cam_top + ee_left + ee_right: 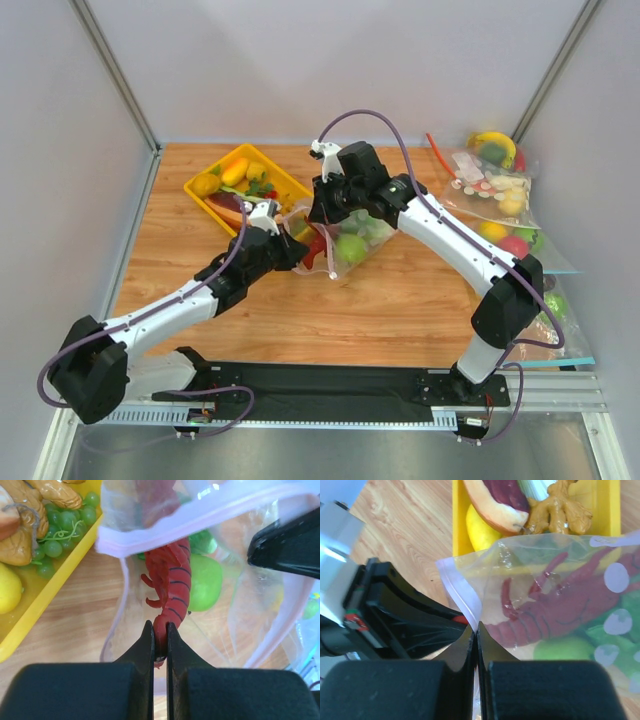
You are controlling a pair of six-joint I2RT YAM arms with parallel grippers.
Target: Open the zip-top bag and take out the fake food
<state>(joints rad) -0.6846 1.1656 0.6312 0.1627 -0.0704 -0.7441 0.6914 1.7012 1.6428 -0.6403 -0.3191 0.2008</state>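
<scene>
The clear zip-top bag [350, 238] lies mid-table with its pale pinkish-white zip strip [200, 517] pulled open. Inside are a red lobster [172, 587], a round green fruit [206, 582] and green lettuce [630, 612]. My left gripper [160, 632] reaches into the bag mouth and is shut on the lobster's tail. My right gripper [476, 630] is shut on the bag's zip strip [465, 597] and holds that edge up. In the top view the left gripper [298, 245] and right gripper [322, 212] sit close together at the bag's left end.
A yellow tray [215, 195] holding toy grapes, a hot dog and yellow fruits lies just behind the left of the bag. Other clear bags of toy food [495, 185] are piled along the right wall. The table's right edge is crowded.
</scene>
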